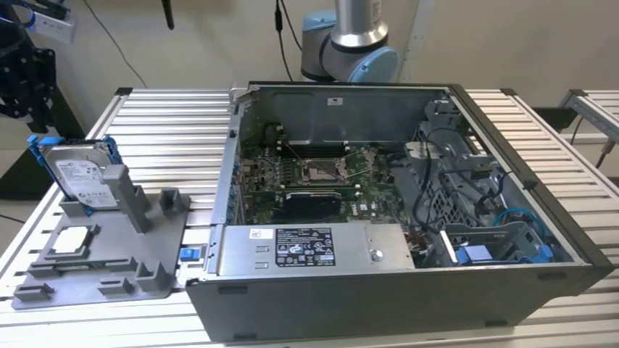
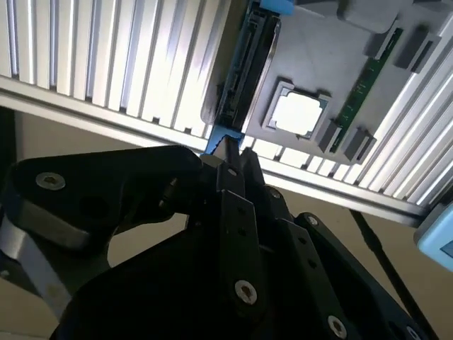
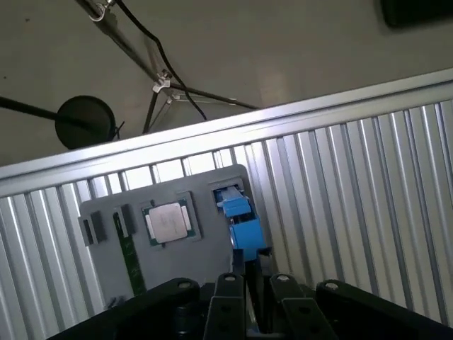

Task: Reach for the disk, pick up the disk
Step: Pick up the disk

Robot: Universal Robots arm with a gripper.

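Shows the black end effector [image 2: 236, 150] poised over the disk [image 2: 244, 67], apart from it (clenched or released: cannot tell). Finds that flat silver drive standing on edge, blue-railed, in a grey moulded holder [image 1: 116, 255] near the ribbed aluminium table [image 1: 164, 138] edge, open room above, computer case [image 1: 387, 299] beside.

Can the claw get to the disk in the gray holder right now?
Probably yes: the claw hangs above the disk with nothing between them; the gray holder covers only its lower part.
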